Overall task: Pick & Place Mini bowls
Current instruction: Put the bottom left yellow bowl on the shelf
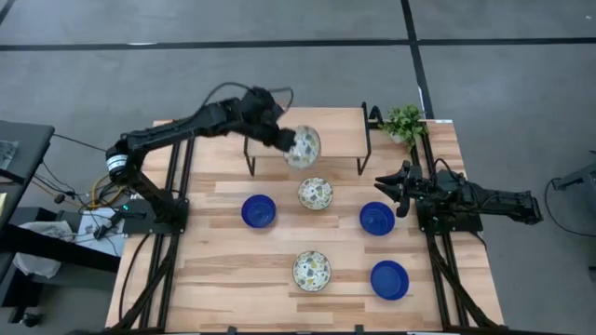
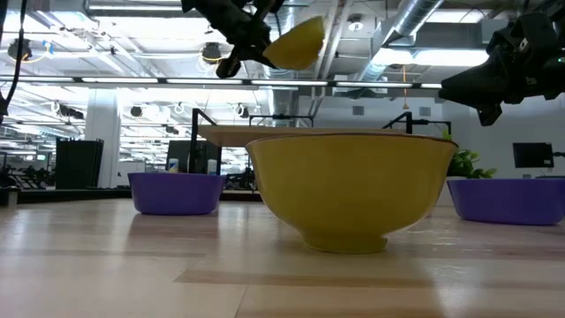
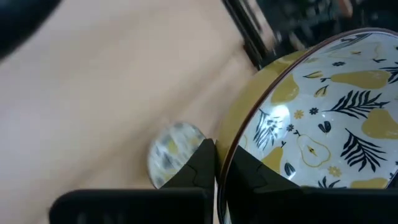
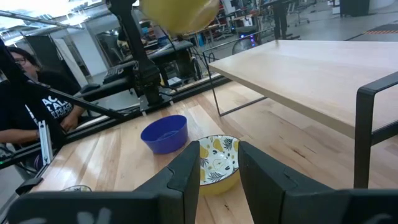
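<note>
Six mini bowls show in the high view. My left gripper (image 1: 287, 141) is shut on a patterned bowl (image 1: 304, 146) with a yellow outside, held over the raised wooden shelf (image 1: 331, 126). The other two patterned bowls (image 1: 316, 194) (image 1: 312, 270) and three blue bowls (image 1: 258, 210) (image 1: 376, 218) (image 1: 389, 279) stand upright on the table. My right gripper (image 1: 386, 183) is open and hovers by the table's right side, just beyond the nearest blue bowl. In the low view the held bowl (image 2: 296, 44) is tilted, high above the table. My left gripper holds the patterned bowl by its rim (image 3: 239, 134), with one finger (image 3: 200, 163) outside the yellow wall and the other (image 3: 252, 168) inside on the patterned face. It comes at the bowl from the table's left. The bowl is lifted clear and tilted on its side.
The shelf stands on black metal legs (image 1: 366, 140) at the table's far middle. A small green plant (image 1: 405, 121) sits at the far right corner. A person (image 4: 18, 93) is beyond the table's left side. Bare wood lies along the near edge (image 1: 214, 288).
</note>
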`<action>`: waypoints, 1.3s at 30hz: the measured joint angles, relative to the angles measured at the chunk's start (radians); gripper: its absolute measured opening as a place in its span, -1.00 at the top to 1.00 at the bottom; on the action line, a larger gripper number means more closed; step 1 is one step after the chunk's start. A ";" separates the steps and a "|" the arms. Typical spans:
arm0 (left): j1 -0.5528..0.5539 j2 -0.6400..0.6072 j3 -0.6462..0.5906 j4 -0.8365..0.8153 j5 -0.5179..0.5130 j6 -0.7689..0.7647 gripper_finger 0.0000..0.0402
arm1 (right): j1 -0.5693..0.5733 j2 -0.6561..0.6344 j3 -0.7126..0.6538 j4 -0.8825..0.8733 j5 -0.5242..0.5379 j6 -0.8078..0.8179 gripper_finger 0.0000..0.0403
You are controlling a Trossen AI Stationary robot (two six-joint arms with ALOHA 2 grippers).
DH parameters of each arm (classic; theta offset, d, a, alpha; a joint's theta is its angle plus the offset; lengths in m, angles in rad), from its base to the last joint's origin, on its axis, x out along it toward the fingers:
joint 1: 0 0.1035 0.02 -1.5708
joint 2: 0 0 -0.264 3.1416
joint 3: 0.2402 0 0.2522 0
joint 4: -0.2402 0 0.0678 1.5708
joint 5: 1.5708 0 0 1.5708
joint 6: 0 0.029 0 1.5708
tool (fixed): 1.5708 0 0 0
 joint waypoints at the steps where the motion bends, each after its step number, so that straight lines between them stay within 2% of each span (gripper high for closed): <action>1: 0.022 0.000 0.014 -0.004 0.000 0.010 0.94 | 0.000 0.000 0.000 0.000 0.000 0.000 0.52; 10: 0.160 0.000 0.133 -0.021 -0.005 0.104 0.94 | 0.000 0.000 0.000 0.000 0.000 0.000 0.52; 15: 0.170 0.023 0.200 -0.022 -0.032 0.151 0.94 | 0.000 0.000 0.000 0.000 0.006 0.000 0.52; 21: 0.163 0.138 0.353 -0.059 -0.041 0.220 0.94 | 0.000 0.000 0.000 0.000 0.007 0.000 0.52; 29: 0.184 0.306 0.512 -0.241 -0.085 0.301 0.94 | 0.000 0.000 0.000 0.000 0.009 0.001 0.52; 31: 0.192 0.325 0.520 -0.304 -0.101 0.314 0.94 | 0.000 0.000 0.000 0.000 0.010 0.008 0.52; 35: 0.219 0.348 0.520 -0.428 -0.214 0.331 0.94 | 0.000 0.000 0.000 0.000 0.011 0.008 0.52; 39: 0.257 0.348 0.520 -0.499 -0.230 0.317 0.94 | 0.000 0.000 0.000 0.000 0.011 0.009 0.52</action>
